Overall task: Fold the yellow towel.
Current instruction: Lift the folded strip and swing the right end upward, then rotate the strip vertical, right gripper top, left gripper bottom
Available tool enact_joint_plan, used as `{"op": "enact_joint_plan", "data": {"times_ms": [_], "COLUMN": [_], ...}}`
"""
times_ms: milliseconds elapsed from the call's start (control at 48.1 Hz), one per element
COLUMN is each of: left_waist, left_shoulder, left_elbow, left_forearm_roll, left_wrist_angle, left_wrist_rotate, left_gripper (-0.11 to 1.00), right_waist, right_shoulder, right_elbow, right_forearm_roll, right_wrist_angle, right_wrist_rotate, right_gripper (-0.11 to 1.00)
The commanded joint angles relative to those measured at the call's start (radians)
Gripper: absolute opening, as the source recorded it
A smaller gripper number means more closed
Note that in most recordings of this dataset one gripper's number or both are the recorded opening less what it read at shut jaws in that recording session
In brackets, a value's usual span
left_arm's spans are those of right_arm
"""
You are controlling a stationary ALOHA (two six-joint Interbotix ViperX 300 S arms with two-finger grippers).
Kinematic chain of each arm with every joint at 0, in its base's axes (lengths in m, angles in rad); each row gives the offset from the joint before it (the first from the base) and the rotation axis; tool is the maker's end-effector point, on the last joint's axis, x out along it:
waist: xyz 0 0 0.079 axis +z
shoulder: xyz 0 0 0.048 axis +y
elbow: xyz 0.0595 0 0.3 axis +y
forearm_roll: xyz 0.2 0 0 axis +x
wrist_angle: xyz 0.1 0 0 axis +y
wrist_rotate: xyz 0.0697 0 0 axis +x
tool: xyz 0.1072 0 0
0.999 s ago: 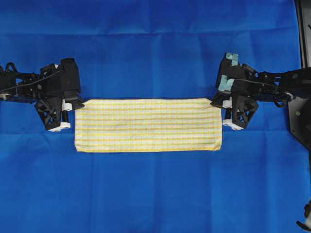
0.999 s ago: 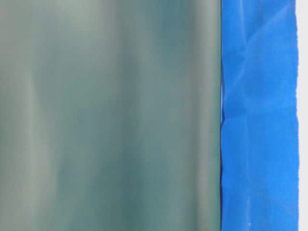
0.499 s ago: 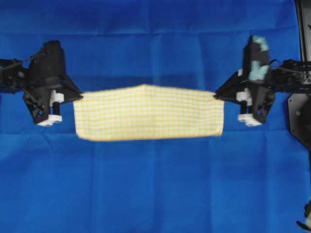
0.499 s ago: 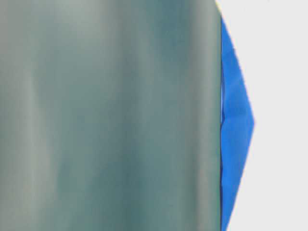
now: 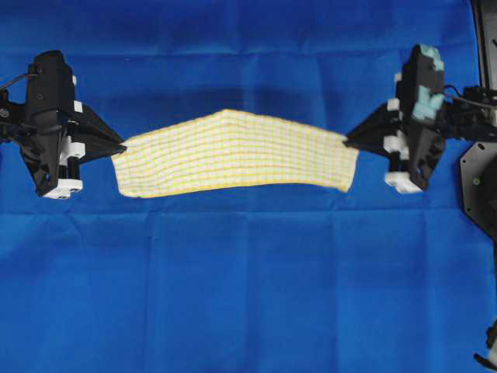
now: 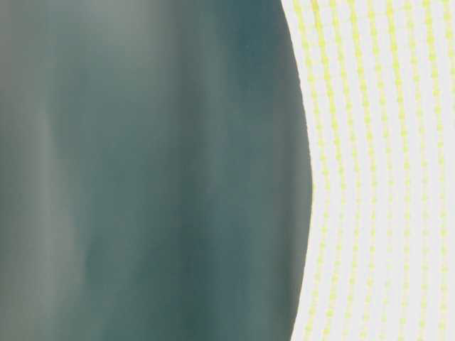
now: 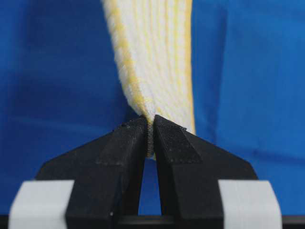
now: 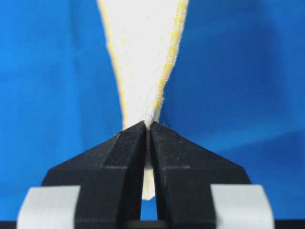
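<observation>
The 2 grippers, left [image 5: 116,148] and right [image 5: 349,140], each pinched tight on an end of the towel [image 5: 233,151]; best kept level and taut while carried over.

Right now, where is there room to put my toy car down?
Bare blue sheet lies wide below the yellow towel, and a band runs above it. It is crowded in the middle row, where the left gripper and right gripper hold the towel's ends.
</observation>
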Motion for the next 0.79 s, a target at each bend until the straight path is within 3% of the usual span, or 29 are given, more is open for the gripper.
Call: {"op": "enact_joint_plan", "data": {"times_ms": [0, 416, 770], "left_waist": [-0.041, -0.227, -0.262], "left_shoulder": [0.002, 0.124, 0.422], "left_elbow": [-0.012, -0.067, -0.314], "left_forearm_roll": [0.0, 0.0, 0.0], "left_wrist_angle": [-0.044, -0.268, -0.325], "left_wrist_rotate": [-0.025, -0.075, -0.074], "left_gripper": [0.03, 0.03, 0.03], "right_waist": [-0.046, -0.272, -0.35], "right_shoulder": [0.034, 0.247, 0.376], "right_elbow": [-0.038, -0.184, -0.33], "right_forearm_roll": [-0.011, -0.035, -0.091], "right_wrist_angle": [-0.035, -0.118, -0.137], "right_wrist_rotate": [-0.002, -0.005, -0.005], "right_gripper": [0.02, 0.02, 0.02]}}
